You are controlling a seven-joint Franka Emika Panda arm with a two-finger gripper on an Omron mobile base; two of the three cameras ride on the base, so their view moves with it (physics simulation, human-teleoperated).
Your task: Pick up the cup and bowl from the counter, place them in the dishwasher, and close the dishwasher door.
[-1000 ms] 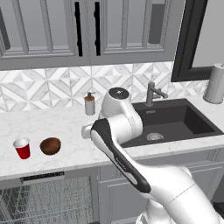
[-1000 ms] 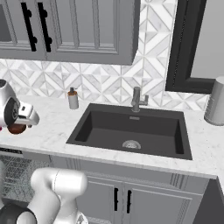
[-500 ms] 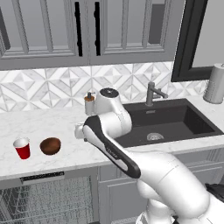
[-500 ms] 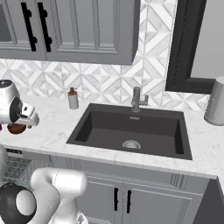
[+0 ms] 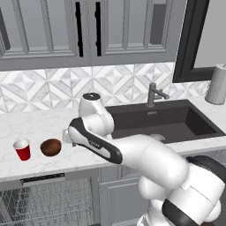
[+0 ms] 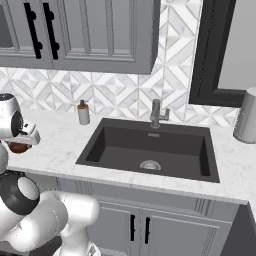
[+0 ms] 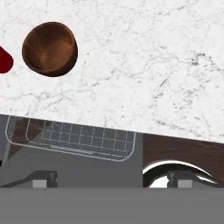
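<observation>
From my hand cam the gripper (image 7: 109, 178) is wide open, holding nothing, with the bowl (image 7: 50, 49) at 11 o'clock and the cup (image 7: 4, 60) just beside it on the counter (image 7: 144, 65).

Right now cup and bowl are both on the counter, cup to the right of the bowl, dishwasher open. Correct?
Not quite: in the left base view the cup stands left of the bowl. Both are on the counter, dishwasher open.
</observation>
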